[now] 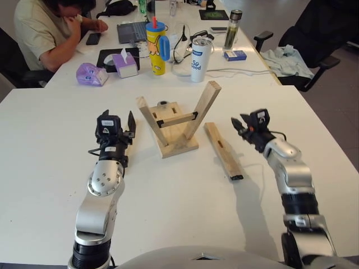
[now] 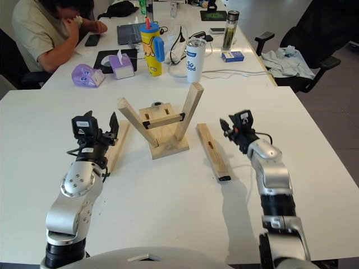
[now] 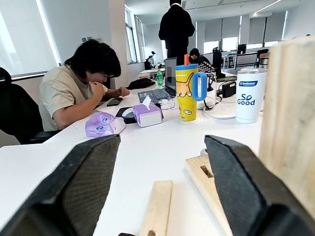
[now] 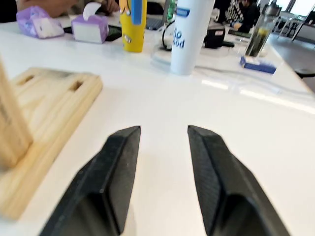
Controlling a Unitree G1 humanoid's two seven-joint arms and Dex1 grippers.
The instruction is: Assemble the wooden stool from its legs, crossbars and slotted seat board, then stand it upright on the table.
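Black-fingered left gripper (image 3: 161, 143) and right gripper (image 4: 163, 131) gape empty.

Open office was daylit: white bench (image 1: 168, 213), black chair (image 1: 325, 22) behind it, big windows (image 3: 22, 42) along wall.

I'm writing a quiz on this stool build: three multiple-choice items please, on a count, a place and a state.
1. How many legs stand up from the seat board?
A. one
B. four
C. two
2. Where does the loose leg nearest the right gripper lie?
A. on the seat board
B. flat on the table
C. on the floor
3. The left gripper is:
A. open, empty
B. shut on a leg
C. shut on the board
Answers: C, two upright legs joined by a crossbar; B, it lies beside the board; A, its jaws stand apart, nothing between.
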